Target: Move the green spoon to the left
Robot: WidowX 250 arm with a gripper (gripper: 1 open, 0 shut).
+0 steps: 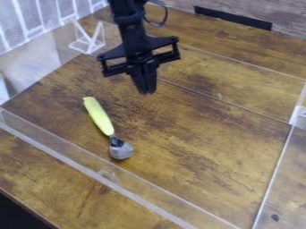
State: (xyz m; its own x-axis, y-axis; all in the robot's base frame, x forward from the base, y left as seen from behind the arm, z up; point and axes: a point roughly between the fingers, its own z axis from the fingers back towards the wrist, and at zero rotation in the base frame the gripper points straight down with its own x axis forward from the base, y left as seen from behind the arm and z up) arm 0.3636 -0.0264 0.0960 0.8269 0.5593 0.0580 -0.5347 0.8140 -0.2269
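Far left, a clear acrylic wall [42, 49] rises along the wooden surface [216, 134], w/ a low clear rim [156, 192] running across the front. Next in, the green spoon [103, 126] lies flat on the wood, left of centre: yellow-green handle pointing up and away, shiny metal bowl nearest the front rim, just short of it. Nothing touching it. Up and to the right of the spoon hangs the black gripper [145, 85], pointing almost straight down, tips above bare wood, well apart from the spoon. Jaws clenched together, empty, nothing between them. Right side: only plain wood grain, plus another clear wall [293, 121] at the far right edge.
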